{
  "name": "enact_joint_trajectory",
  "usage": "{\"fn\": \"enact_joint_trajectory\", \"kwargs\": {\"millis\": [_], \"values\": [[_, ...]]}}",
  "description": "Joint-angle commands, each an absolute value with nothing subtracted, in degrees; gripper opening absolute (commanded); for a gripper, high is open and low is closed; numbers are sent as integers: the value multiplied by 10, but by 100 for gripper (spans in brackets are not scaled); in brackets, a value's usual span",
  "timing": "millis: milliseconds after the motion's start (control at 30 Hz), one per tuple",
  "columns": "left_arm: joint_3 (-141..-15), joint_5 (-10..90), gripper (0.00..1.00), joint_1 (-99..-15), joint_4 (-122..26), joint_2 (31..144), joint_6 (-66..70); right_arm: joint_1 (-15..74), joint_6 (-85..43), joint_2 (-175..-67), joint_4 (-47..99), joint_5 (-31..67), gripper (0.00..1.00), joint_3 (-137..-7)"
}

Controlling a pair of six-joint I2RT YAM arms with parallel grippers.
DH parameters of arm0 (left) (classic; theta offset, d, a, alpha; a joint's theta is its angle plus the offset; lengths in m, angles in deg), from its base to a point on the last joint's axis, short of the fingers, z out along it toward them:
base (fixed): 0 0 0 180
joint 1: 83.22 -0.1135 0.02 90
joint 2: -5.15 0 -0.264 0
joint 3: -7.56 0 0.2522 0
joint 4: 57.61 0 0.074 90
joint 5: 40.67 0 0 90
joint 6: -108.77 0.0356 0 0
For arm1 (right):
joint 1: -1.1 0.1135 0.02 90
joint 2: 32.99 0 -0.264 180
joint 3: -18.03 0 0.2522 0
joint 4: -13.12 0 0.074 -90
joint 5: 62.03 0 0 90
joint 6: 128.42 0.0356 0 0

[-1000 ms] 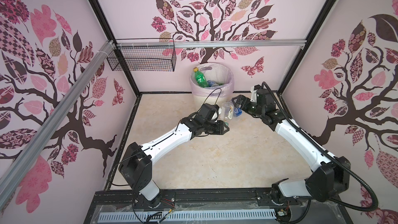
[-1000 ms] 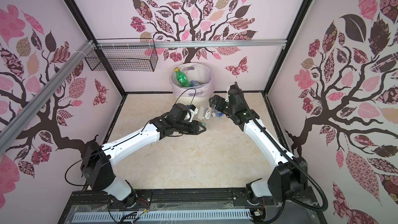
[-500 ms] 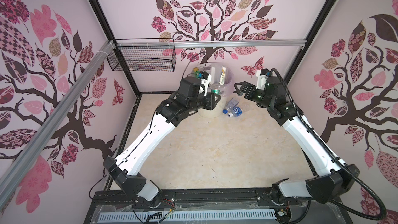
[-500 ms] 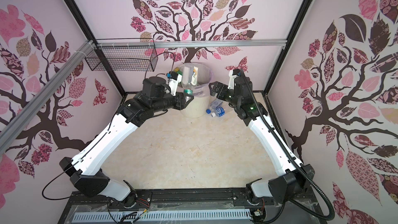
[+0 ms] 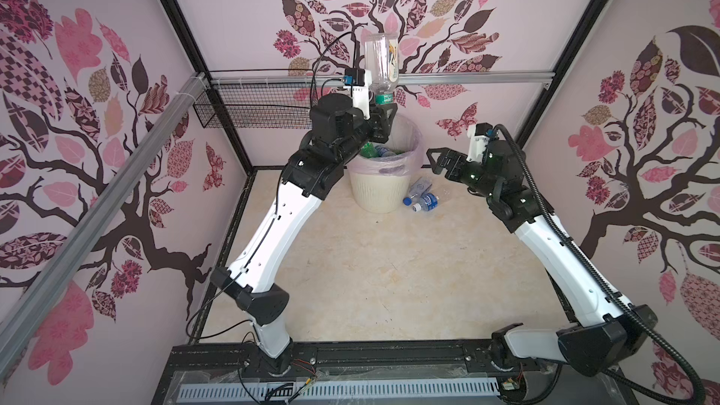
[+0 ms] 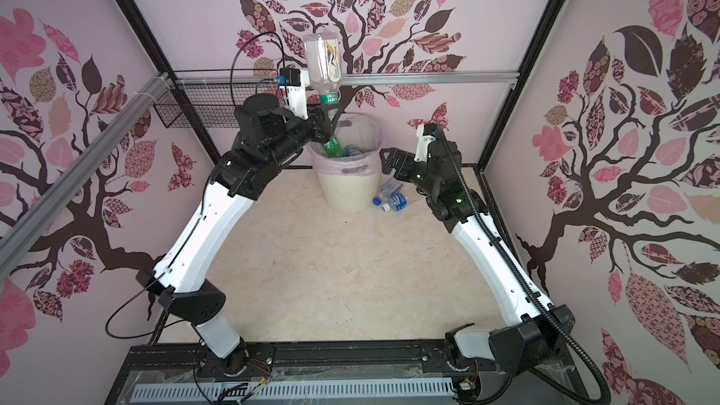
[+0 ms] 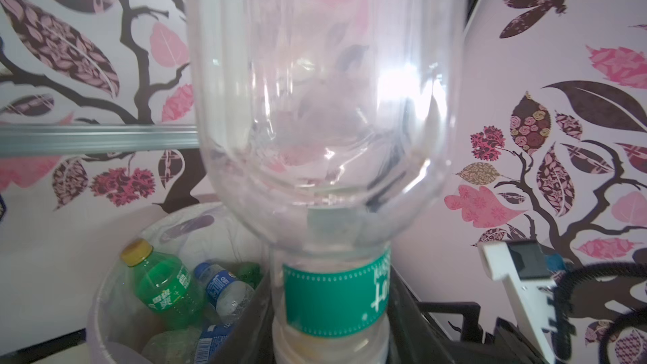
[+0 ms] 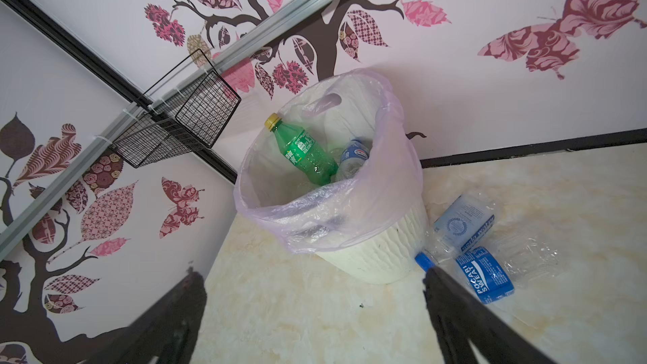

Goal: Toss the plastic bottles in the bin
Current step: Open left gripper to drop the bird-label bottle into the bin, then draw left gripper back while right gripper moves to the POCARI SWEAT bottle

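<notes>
The bin (image 5: 380, 192), lined with a pink bag (image 8: 350, 204), is seen at the far middle of the floor (image 5: 389, 274), against the far wall. A clear bottle (image 5: 382, 60) is clamped cap-down at its green-banded neck by the left gripper (image 5: 383, 111), high over the bin's left side. The right gripper (image 5: 435, 161) is spread wide and empty, to the right of the bin. A green bottle (image 8: 304, 155) is propped inside the bin, and loose bottles (image 5: 422, 198) are scattered on the floor just right of it.

Pale pink walls (image 5: 241, 13) carry tree decals; a black wire basket (image 5: 253, 109) hangs on a metal rail (image 5: 467, 77); the floor (image 5: 389, 266) is beige, seemingly marbled.
</notes>
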State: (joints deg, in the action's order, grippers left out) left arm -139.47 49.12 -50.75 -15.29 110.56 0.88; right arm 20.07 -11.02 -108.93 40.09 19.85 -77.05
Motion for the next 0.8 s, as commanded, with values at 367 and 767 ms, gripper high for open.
{"fn": "enact_joint_trajectory", "kwargs": {"millis": [367,767], "values": [[-1432,380,97,-537,-95,1159,-84,203,-80,-1048,383,192,100,-738],[-1314,379,97,-502,-98,1059,-70,201,-94,-1054,442,241,100,-737]]}}
